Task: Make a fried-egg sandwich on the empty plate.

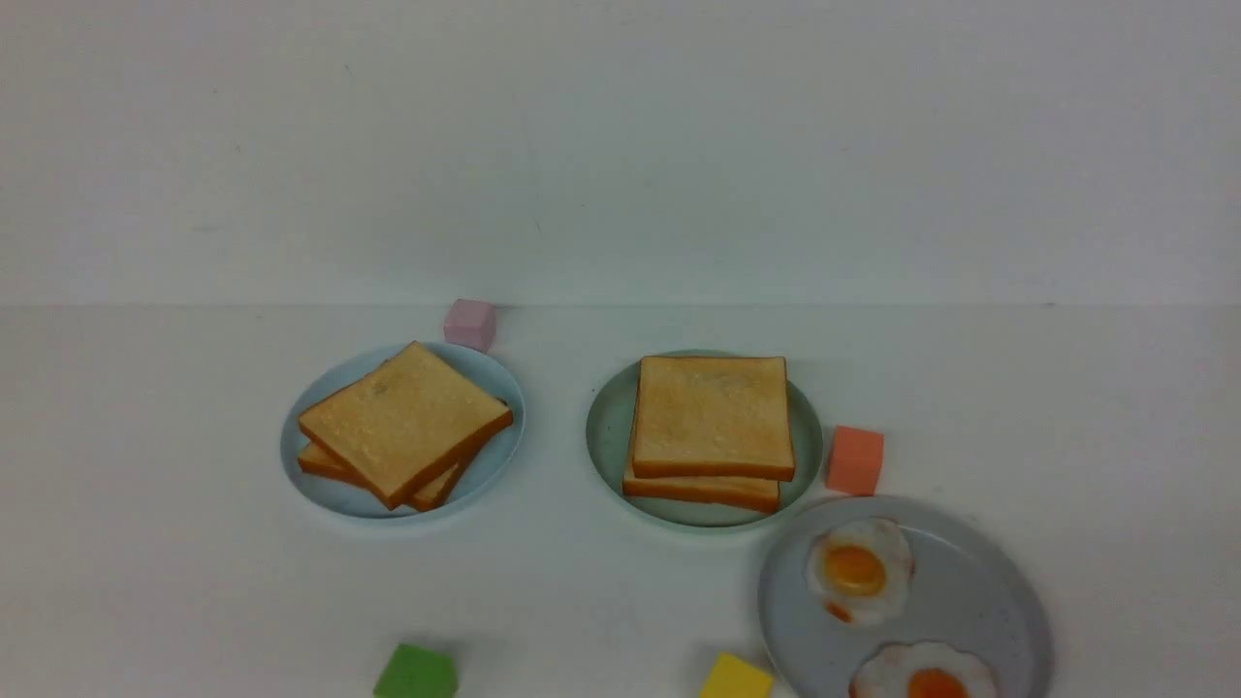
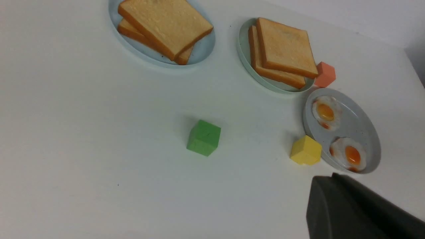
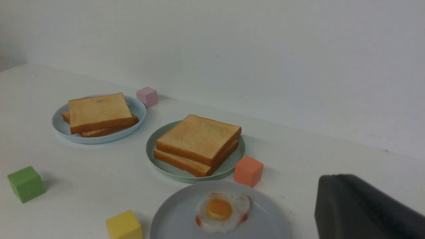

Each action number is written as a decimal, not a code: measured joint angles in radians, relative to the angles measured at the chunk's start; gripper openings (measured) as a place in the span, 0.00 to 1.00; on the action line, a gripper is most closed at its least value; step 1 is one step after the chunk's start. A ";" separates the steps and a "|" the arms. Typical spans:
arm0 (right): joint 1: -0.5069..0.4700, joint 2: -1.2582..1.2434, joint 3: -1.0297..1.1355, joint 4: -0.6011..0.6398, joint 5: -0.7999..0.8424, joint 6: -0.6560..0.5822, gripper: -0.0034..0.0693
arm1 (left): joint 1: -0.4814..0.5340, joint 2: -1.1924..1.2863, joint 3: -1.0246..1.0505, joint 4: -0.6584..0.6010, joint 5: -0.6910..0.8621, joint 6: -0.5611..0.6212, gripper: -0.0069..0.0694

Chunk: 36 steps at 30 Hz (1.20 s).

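White tabletop and a plain white wall are filling every view. Neither of my arms is showing in the front view. Each wrist camera is catching only a dark slab of its own pincer body at the frame corner: the left gripper [image 2: 362,209] and the right gripper [image 3: 368,209] are both hiding their fingertips, so I cannot tell how far either is open, and neither is touching anything I can see.

Whatever filling the fried-egg sandwich [image 1: 711,427] has is hidden between its two slices. It is sitting flat on the mint-green plate [image 1: 609,427], well ahead of both pincers. Its slices are square, edges running roughly parallel to the wall, the top one set slightly back from the lower.

Nearer my right pincer, the grey plate [image 1: 979,591] is running off the frame edge, cutting off one of its two fried eggs [image 1: 860,570]. Green and yellow cubes are cut off there too.
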 joint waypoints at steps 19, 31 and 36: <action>0.000 0.000 0.001 0.000 -0.002 0.000 0.04 | 0.000 0.000 0.011 0.040 -0.035 0.009 0.07; 0.000 0.000 0.001 0.000 -0.003 0.000 0.05 | 0.058 -0.226 0.453 0.340 -0.595 0.047 0.08; 0.000 0.000 0.001 0.000 -0.003 0.000 0.06 | 0.137 -0.251 0.689 0.345 -0.623 0.068 0.08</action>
